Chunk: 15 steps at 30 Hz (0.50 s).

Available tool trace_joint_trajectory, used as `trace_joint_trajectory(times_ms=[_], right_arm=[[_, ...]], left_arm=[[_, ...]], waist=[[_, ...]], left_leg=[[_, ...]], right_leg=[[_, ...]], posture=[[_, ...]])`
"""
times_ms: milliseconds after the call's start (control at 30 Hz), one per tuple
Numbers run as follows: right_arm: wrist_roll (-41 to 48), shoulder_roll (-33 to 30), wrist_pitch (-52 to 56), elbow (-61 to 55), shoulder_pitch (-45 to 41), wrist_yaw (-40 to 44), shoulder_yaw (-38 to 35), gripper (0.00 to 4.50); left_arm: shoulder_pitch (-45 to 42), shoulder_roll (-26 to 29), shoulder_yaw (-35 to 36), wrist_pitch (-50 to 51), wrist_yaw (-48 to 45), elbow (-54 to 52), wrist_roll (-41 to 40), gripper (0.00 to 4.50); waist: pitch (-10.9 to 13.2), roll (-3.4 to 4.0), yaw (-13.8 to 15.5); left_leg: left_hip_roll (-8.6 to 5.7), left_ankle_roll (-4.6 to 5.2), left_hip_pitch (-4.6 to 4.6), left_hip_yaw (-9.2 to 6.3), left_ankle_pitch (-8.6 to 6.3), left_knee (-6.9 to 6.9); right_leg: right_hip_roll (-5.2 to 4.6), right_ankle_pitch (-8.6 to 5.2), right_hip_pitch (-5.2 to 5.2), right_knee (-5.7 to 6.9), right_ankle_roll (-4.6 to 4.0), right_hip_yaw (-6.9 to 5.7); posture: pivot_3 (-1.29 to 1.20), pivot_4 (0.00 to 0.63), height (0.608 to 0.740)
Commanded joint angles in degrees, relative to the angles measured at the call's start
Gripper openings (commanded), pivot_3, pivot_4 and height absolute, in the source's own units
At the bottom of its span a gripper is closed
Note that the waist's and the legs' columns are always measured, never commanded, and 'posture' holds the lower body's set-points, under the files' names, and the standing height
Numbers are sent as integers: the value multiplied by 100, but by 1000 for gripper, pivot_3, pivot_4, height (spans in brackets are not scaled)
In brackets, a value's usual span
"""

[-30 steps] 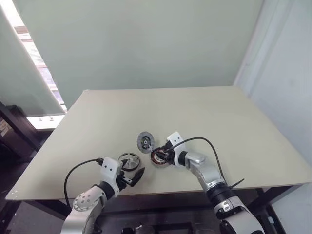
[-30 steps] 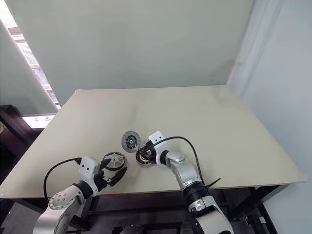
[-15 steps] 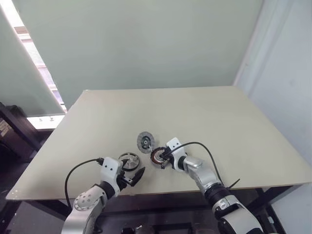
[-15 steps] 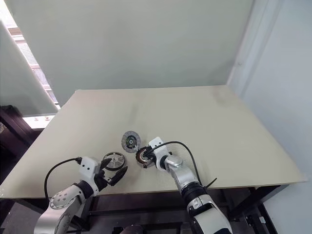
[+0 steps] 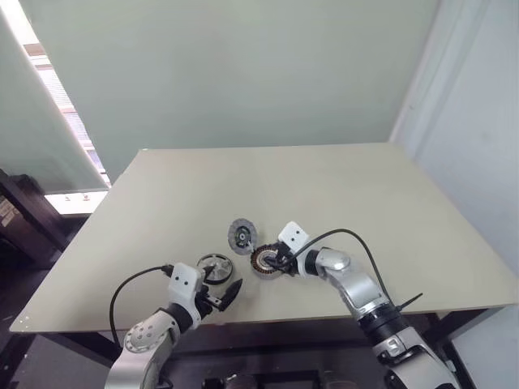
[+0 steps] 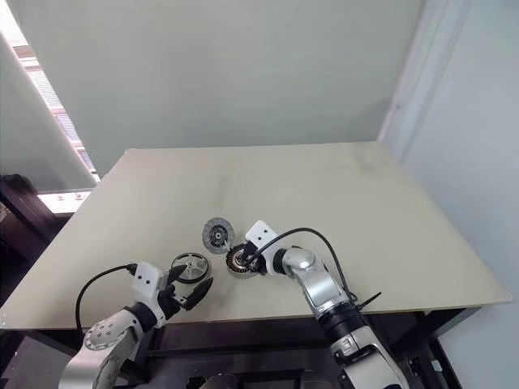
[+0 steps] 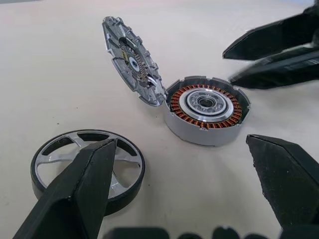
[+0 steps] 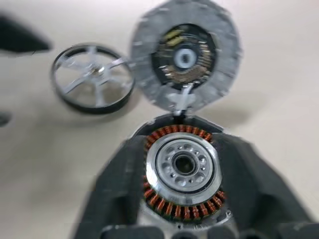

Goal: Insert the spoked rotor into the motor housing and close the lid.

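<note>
The motor housing [image 7: 207, 107], with copper windings around a silvery hub, lies on the table near its front. The ribbed grey lid [image 7: 132, 62] stands tilted open at the housing's rim. To the left lies the spoked rotor [image 7: 127, 172], flat and partly hidden by one finger of my left gripper [image 5: 225, 292]. That gripper hovers open just in front of the rotor, holding nothing. My right gripper [image 5: 274, 261] is open at the housing's right side. In the right wrist view its fingers [image 8: 114, 189] spread on either side of the housing [image 8: 184, 167]; I cannot tell whether they touch it.
The beige table [image 5: 365, 186] stretches wide behind and to the right of the parts. Its front edge [image 5: 268, 320] runs close below both grippers. A dark bench [image 5: 24, 219] stands off the table's left side.
My right hand went down to the housing, then rose and drew back a little with a roll of the wrist, and its fingers spread. The left arm and all three parts stayed put.
</note>
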Motion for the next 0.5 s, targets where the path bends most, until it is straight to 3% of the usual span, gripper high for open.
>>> trace_joint_trajectory(times_ms=[33,100,500], right_arm=[[-288,-369,-100,-642,-102,342,338,3806],[-404,-557,-100,-827,-114,500,520,4494],[-1002,-892,-786,-869,-102,565,1026,4494]], left_arm=[[-37,-36,47,-105,32,-52,-20,4500],[-1,-86,75,-76,61,-69,-58,4500],[632,-709,821,944,677,-690,-1265,4500]], waist=[[-1,-1,-1],[-1,-2,-1],[0,-6,0]], left_leg=[[0,0,0,0,0,0],[0,2,-1,1,1,0],[1,-5,1,-2,-3,1]], right_leg=[[-1,0,0,-4,0,-1],[-1,0,1,-8,0,-1],[-3,0,1,-13,1,-6]], posture=[[0,0,740],[0,0,740],[0,0,740]])
